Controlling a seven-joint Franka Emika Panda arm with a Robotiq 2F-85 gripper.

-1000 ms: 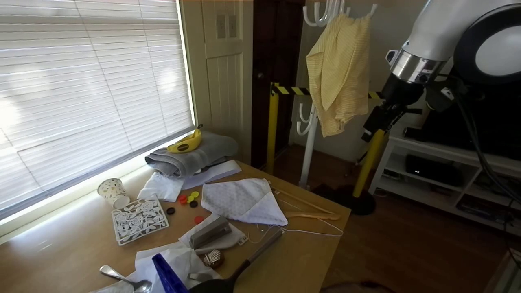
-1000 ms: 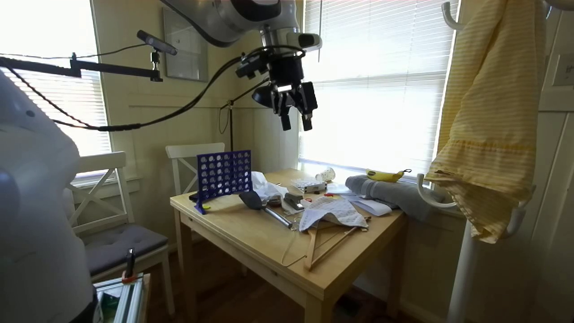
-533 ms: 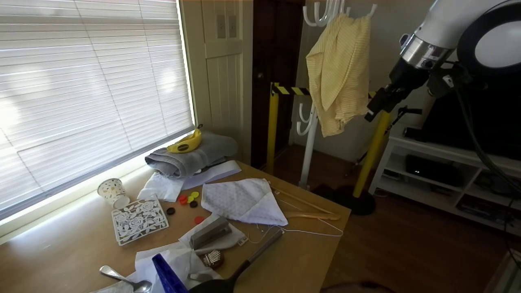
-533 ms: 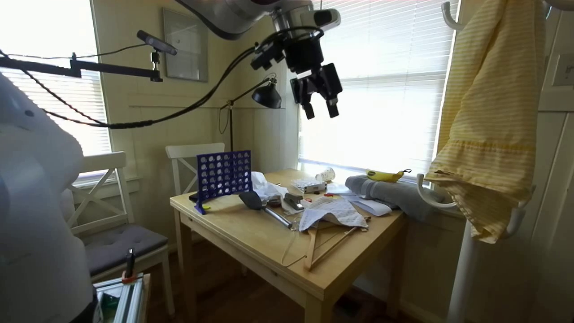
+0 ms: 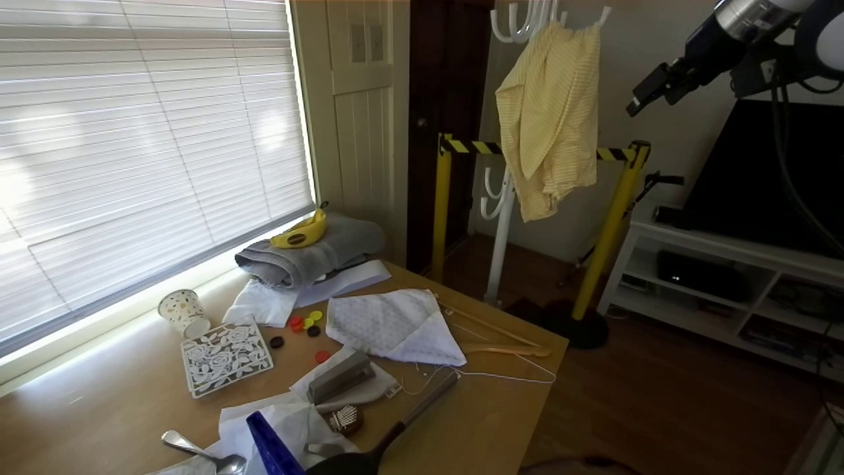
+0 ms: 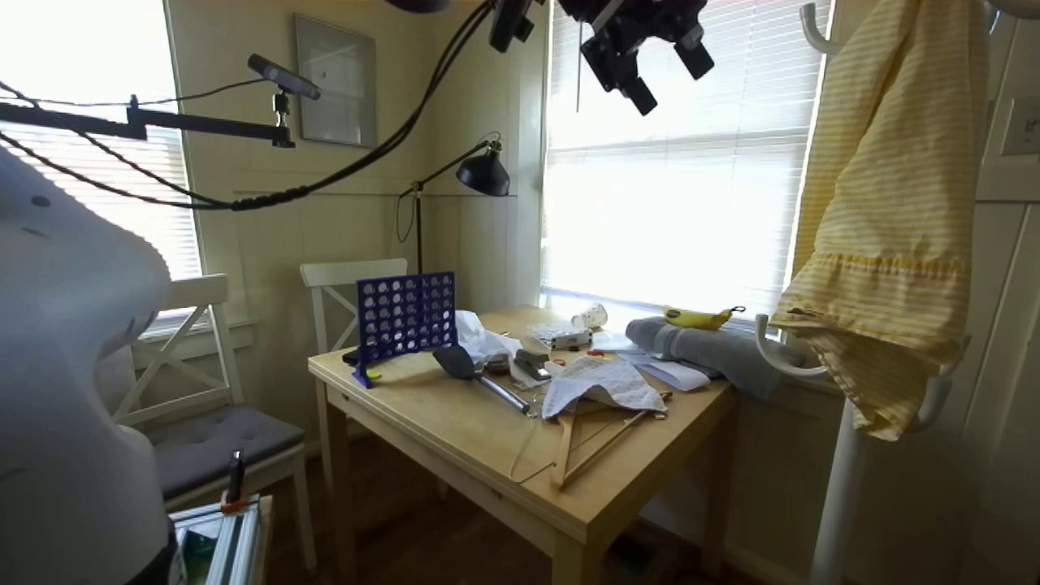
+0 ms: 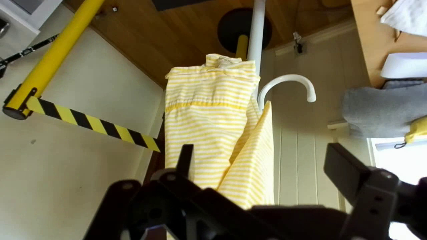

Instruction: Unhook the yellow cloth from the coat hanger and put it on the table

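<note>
Yellow striped cloth (image 5: 552, 125): draped in long folds from the upper part of the white coat stand (image 5: 501, 244), just beside a curved top hook (image 6: 811, 26) and well apart from the bench (image 5: 494, 415); which hook bears it, you cannot tell.
Pincer (image 6: 668, 79): wide, its fingers (image 7: 345, 163) spread well apart; in both exterior views you see a gap between it and the yellow striped cloth.
Hem (image 7: 208, 88): toward the top in your wrist view, bunched beside the coat stand.
Lower hook (image 7: 291, 77): curving out from the coat stand, just beside the yellow striped cloth in your wrist view.
Barrier tape (image 5: 471, 146): black and yellow, running behind the yellow striped cloth between yellow posts (image 5: 604, 244).
Wooden clothes hanger (image 6: 562, 457): on the bench near a corner, partly under a white patterned cloth (image 5: 389, 323).
Connect Four frame (image 6: 422, 317): blue, upright on the bench.
Spatula (image 6: 500, 390): dark-headed, lying between the Connect Four frame and the wooden clothes hanger.
Grey stapler (image 5: 341, 377): on the bench, just beside a thumb piano (image 5: 346, 418).
Paper cup (image 5: 183, 313): tipped, beside a white rose-cutwork holder (image 5: 227, 356).
Banana pouch (image 5: 304, 231): on top of the folded grey towel (image 5: 356, 237), by the window blinds (image 5: 151, 132).
</note>
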